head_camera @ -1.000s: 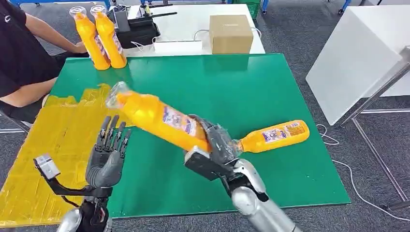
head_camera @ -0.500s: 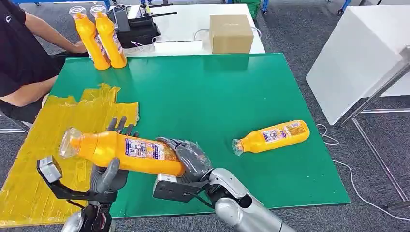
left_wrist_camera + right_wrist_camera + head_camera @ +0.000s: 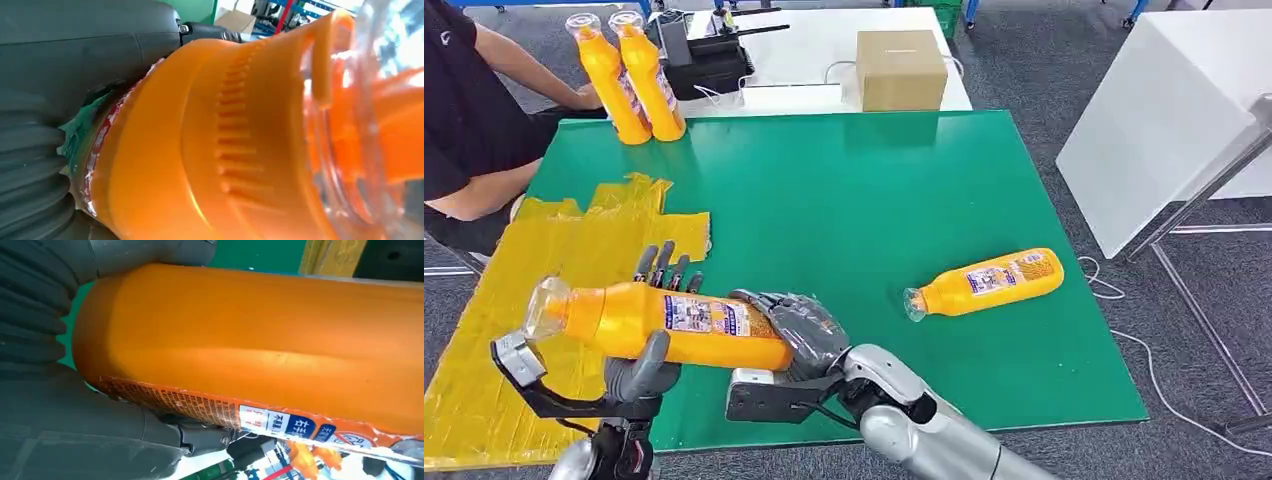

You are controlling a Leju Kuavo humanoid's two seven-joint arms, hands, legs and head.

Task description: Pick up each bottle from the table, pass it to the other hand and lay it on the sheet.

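Observation:
My right hand (image 3: pixel 799 330) grips the base end of an orange bottle (image 3: pixel 664 322), which lies almost level with its clear cap pointing left over the yellow sheet (image 3: pixel 544 250). My left hand (image 3: pixel 649 365) is under and behind that bottle: fingers (image 3: pixel 664 268) stand straight up behind it and the thumb rises in front. The left wrist view has the bottle's shoulder (image 3: pixel 240 150) pressed close to the left hand (image 3: pixel 75 75). In the right wrist view the bottle's body (image 3: pixel 260 345) lies in the right hand (image 3: pixel 60 405). A second orange bottle (image 3: pixel 989 280) lies on the green table (image 3: pixel 874 190) to the right.
Two more orange bottles (image 3: pixel 609 75) (image 3: pixel 652 72) stand upright at the table's far left corner, beside a seated person (image 3: pixel 464 120). A cardboard box (image 3: pixel 901 68) and black equipment (image 3: pixel 704 60) sit on the white table behind. A white panel (image 3: pixel 1164 110) stands at the right.
My right hand has carried the bottle left and down, from tilted above the table to nearly level against my left hand. The left hand's thumb has come up in front of it.

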